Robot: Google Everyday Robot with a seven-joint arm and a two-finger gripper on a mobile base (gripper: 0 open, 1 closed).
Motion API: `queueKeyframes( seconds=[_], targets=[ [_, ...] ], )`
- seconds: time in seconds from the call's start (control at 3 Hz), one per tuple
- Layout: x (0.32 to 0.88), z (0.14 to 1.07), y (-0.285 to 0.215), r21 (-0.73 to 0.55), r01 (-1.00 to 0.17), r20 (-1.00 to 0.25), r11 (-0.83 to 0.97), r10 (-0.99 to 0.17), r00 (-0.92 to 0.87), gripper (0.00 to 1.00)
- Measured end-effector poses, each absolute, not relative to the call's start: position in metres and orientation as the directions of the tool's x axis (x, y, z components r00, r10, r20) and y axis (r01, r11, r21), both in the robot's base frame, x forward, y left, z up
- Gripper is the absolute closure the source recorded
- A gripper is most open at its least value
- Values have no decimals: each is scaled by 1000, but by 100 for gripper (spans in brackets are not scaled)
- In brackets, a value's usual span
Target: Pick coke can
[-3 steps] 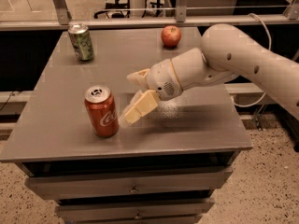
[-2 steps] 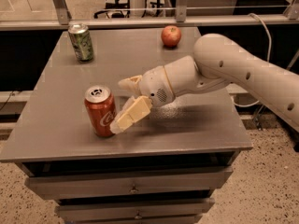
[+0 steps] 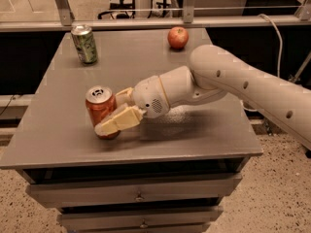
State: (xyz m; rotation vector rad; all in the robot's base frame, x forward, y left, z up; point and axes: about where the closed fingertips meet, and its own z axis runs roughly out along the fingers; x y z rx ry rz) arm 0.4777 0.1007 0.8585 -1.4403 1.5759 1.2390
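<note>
The coke can (image 3: 99, 102), red with a silver top, stands upright on the grey table (image 3: 204, 135) at the front left. My gripper (image 3: 109, 111) reaches in from the right and is open, with its fingers on either side of the can. The near finger (image 3: 119, 121) crosses in front of the can's lower part. The far finger (image 3: 124, 94) lies behind the can's right side, its tip hidden. The can still rests on the table.
A green-patterned can (image 3: 84, 44) stands at the back left of the table. A red apple (image 3: 178, 37) sits at the back middle. My white arm (image 3: 243, 86) stretches across the right half. Drawers (image 3: 138, 194) sit below the table's front edge.
My gripper has moved left toward the coke can, and its fingers now straddle the can. The can has shifted slightly left and back; the green can and the apple have not moved.
</note>
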Motion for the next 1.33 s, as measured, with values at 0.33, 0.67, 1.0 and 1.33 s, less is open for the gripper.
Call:
queueKeyframes(
  seconds=[0.33, 0.67, 1.0, 1.33],
  targets=[
    [476, 862, 101, 208, -976, -925, -56, -336, -178, 61],
    [484, 883, 86, 171, -985, -937, -19, -312, -156, 86],
    [502, 920, 61, 105, -994, -946, 36, -304, -111, 100],
    [509, 934, 58, 79, -996, -952, 47, -291, -89, 100]
  ],
)
